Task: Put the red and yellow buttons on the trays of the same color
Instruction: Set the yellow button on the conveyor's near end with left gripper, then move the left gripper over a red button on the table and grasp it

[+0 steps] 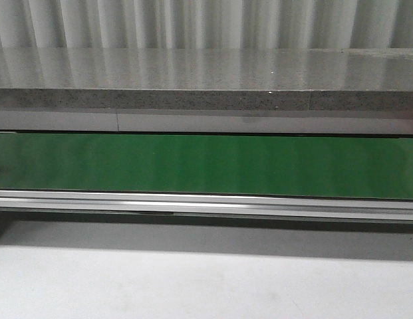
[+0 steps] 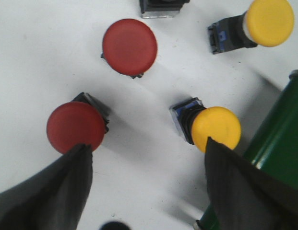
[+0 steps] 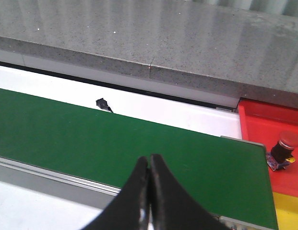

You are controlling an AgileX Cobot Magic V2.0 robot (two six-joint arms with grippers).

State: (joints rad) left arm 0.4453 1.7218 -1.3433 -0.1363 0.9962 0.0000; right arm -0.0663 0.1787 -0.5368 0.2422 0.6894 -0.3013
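In the left wrist view, my left gripper (image 2: 146,153) is open and empty above a white surface. Two red buttons (image 2: 129,46) (image 2: 75,126) and two yellow buttons (image 2: 216,128) (image 2: 269,21) lie there. One fingertip overlaps the nearer red button, the other the nearer yellow one. In the right wrist view, my right gripper (image 3: 149,160) is shut and empty above the green belt (image 3: 91,139). A red tray (image 3: 264,124) holds one red button (image 3: 285,146); a strip of yellow tray (image 3: 288,211) shows beside it. Neither gripper shows in the front view.
The green conveyor belt (image 1: 206,166) runs across the front view, with a metal rail (image 1: 206,203) before it and a grey stone ledge (image 1: 206,80) behind. The belt's end (image 2: 278,139) sits beside the buttons. A black-based part (image 2: 163,7) lies at the frame edge.
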